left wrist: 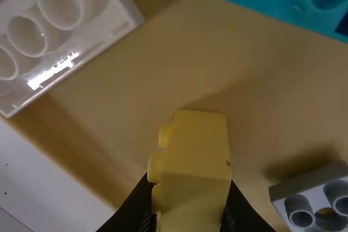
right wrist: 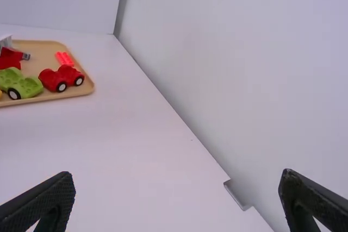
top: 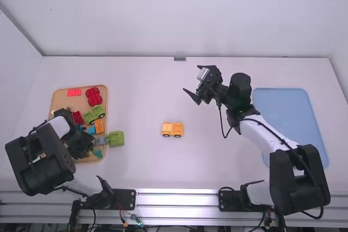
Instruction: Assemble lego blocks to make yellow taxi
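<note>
My left hand [left wrist: 190, 189] is clamped on a small yellow plastic block with round studs [left wrist: 198, 139], over the light brown tray with rounded corners [top: 64, 103]; whether the block touches the tray, I cannot tell. I judge it light, stiff and not fragile, but its smooth sides may slip or turn if I squeeze badly. The better hold is on two opposite flat sides, low enough that studs and underside remain free for joining. A white block [left wrist: 60, 4], a teal block [left wrist: 283, 4] and a grey block [left wrist: 312, 194] lie near it, so I would lift straight up.

Farther, on the white counter [top: 144, 91], the orange-yellow car base with black wheels [top: 173, 129] sits alone between the arms. It may roll when pressed, so my right hand [right wrist: 177, 173], whose two fingers are wide apart with nothing between, should perhaps hold its body first. The flat light-blue mat [top: 280, 107] lies beside the right arm, and behind everything stands the plain white wall [top: 163, 14]
</note>
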